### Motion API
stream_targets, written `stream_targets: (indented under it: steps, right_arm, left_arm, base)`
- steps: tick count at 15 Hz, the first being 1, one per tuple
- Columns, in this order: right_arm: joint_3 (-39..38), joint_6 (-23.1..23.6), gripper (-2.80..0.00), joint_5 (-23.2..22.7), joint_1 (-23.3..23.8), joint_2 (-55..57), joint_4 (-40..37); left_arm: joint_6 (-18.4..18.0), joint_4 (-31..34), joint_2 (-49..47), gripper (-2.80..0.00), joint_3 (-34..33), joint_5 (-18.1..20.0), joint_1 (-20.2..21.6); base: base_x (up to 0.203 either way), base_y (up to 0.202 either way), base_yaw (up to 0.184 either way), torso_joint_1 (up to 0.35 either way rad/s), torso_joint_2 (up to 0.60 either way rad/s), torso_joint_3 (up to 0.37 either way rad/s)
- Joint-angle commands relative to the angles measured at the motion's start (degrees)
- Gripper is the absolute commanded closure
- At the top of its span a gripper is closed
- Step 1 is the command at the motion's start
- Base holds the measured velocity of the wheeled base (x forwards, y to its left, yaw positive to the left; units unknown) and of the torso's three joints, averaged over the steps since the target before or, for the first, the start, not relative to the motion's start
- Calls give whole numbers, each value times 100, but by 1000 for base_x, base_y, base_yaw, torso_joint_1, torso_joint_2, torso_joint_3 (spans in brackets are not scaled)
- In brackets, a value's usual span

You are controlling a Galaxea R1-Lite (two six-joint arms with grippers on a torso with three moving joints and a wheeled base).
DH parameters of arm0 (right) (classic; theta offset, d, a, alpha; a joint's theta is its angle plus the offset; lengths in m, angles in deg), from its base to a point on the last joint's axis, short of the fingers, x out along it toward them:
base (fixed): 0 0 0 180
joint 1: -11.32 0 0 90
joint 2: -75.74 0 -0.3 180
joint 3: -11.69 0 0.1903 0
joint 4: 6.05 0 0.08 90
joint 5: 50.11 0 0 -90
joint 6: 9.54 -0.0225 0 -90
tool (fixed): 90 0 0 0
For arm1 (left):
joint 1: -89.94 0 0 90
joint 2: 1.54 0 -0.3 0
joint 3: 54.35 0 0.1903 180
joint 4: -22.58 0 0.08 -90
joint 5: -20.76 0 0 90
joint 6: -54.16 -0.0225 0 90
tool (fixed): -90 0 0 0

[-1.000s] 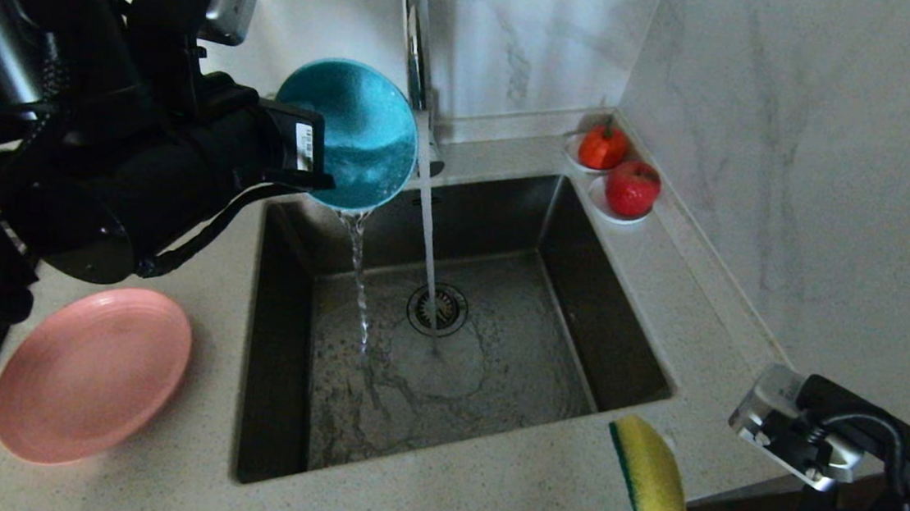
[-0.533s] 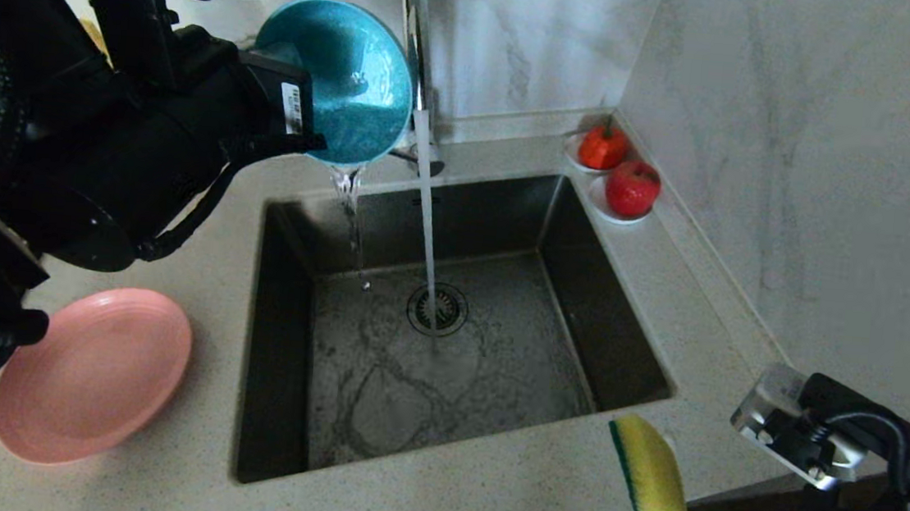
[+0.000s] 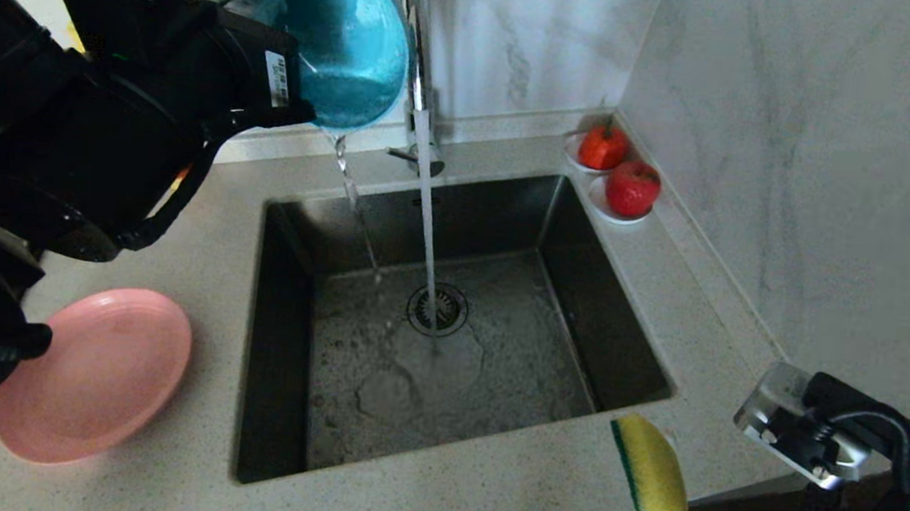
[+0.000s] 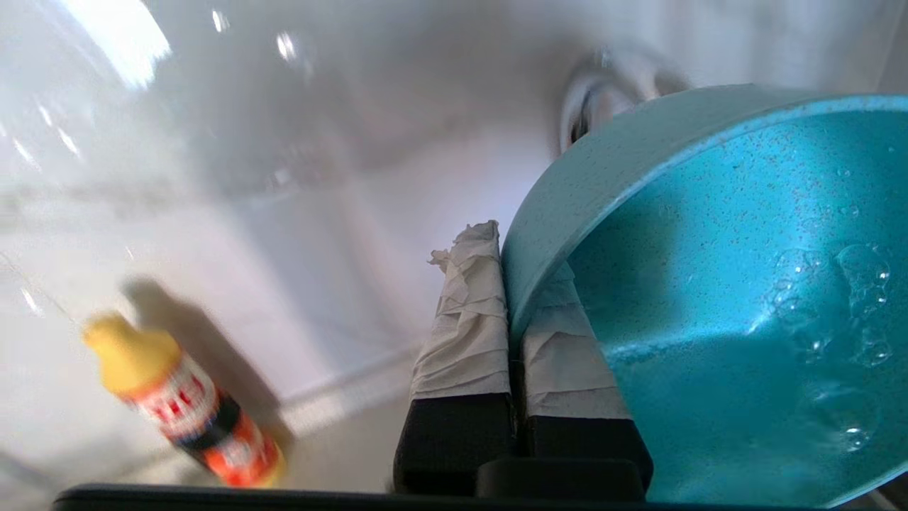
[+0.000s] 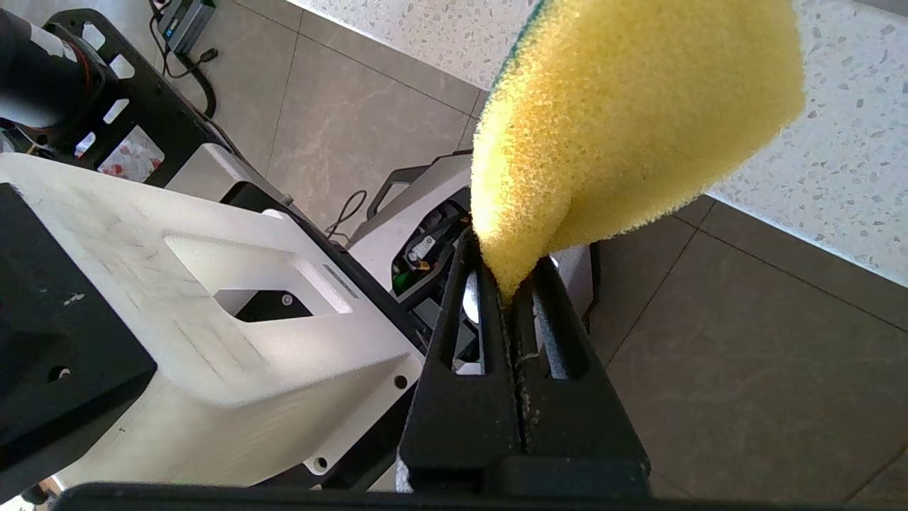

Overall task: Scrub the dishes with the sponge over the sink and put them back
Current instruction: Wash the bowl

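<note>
Two grippers are at work, and each one holds one thing. One teal bowl [image 3: 334,35] is in the left gripper [image 4: 507,312], high above the back left corner of the sink [image 3: 588,242] and just beside the chrome tap [image 3: 410,29]. The two padded fingers [image 4: 464,319] are pressed together on the rim of the bowl, one finger outside the wall and one inside, so the jaws are closed on it with almost no gap. The bowl is tilted, with a little foamy water inside, and one thin stream falls from its lower edge into the basin. A second, thicker stream runs from the tap straight down to the one round drain strainer [image 3: 436,307]; the bottom of the sink is wet.

One yellow sponge [image 5: 624,121] with a green layer on one face is in the right gripper [image 5: 512,284], at the front edge of the counter [image 3: 483,497], near the front right corner of the sink. Its jaws are closed on the narrow lower end of the sponge, which is squeezed flat between them.

One pink plate [image 3: 95,372] lies flat on the counter to the left of the sink, apart from it. Two white saucers [image 3: 603,207], each with one red fruit [image 3: 632,187], stand in the back right corner of the counter. One yellow bottle [image 4: 181,404] with an orange and black label shows in the left wrist view near the wall
</note>
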Motion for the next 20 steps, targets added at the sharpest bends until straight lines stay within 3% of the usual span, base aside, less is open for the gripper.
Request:
stream_targets:
  steps: [1,8,13,16,18,20]
  right_arm:
    - [-1,-8,0,3,-3,-2,-13]
    - [8,1,0,3,-3,-1,-4]
    - [8,-8,0,-5,-3,14,2]
    - [24,-8,0,-5,-3,64,-9]
    - [126,-8,0,-13,-3,55,-15]
    - [426,-8,0,-112,-14,-3,-127]
  left_arm:
    - [-67,-237,18,0,-53,8,0]
    - [-215,-730,119,0,-89,154,0]
    - [-135,-498,182,0,-102,101,0]
    - [23,742,399,0,-185,21,-3]
    - [408,1950,622,0,-130,67,-23]
    - [1021,3177,753,0,-22,244,-180]
  base:
    - [0,0,0,0,0,0]
    - [0,0,0,0,0,0]
    - [0,0,0,0,0,0]
    - [0,0,0,0,0,0]
    - [0,0,0,0,0,0]
    - [0,0,0,0,0,0]
